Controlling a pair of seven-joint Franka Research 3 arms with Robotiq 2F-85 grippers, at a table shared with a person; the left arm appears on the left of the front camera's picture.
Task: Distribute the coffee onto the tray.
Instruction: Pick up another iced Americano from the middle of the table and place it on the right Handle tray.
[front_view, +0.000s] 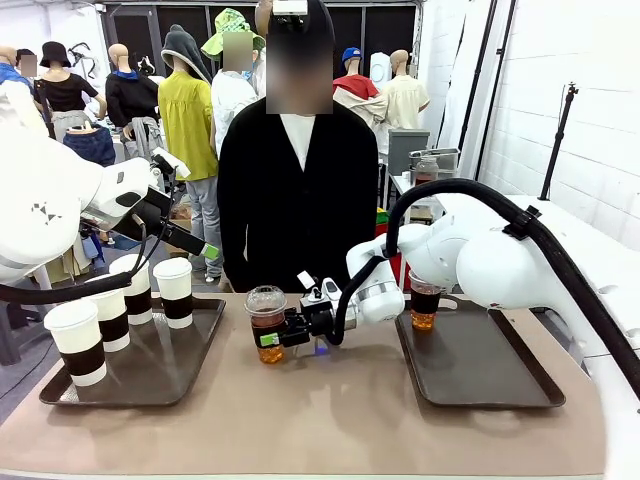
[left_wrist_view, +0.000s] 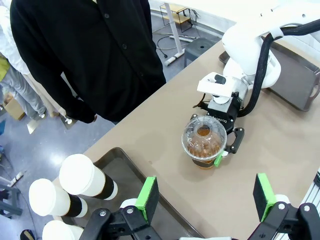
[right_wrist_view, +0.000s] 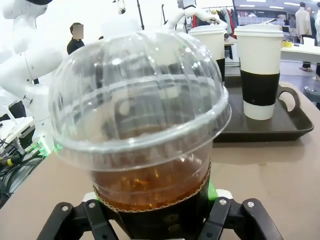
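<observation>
The right gripper (front_view: 283, 330) has its fingers closed on a domed cup (front_view: 266, 322) standing mid-surface between trays; next, likely carry it onto a tray, while the left gripper (left_wrist_view: 206, 200) hangs open.

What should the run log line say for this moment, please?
right gripper: shut on dome-lidded cup, table centre | left gripper: open, raised | left tray: four paper cups | right tray: one iced cup
</observation>
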